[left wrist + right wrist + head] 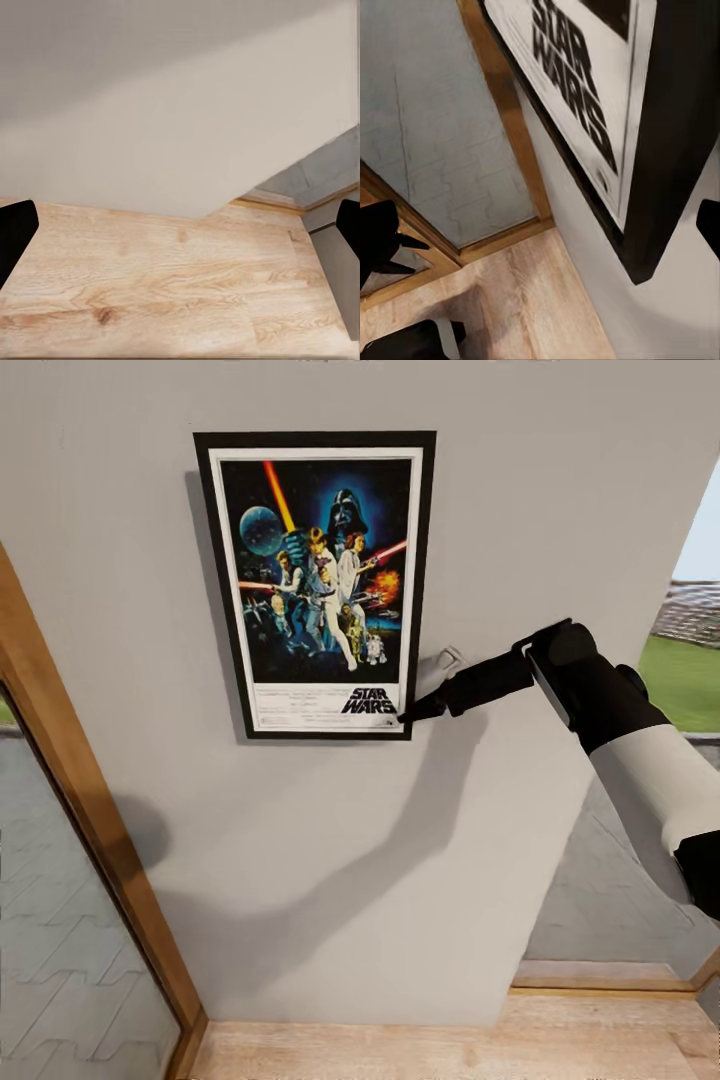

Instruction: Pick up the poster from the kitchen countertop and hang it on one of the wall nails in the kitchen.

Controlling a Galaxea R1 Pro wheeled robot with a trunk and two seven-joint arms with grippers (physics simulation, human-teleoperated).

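The Star Wars poster [315, 585] hangs flat and upright on the pale grey wall [500, 510], high above the wooden floor [450, 1050], with its black frame and white border all in sight. The right gripper [418, 708] reaches up to the poster's bottom right corner, and its dark fingers [425, 707] look spread apart beside that corner, holding nothing. The left gripper [180, 232] points down at the wooden floor where it meets the wall, and its fingers [15, 232] are wide apart with nothing between them.
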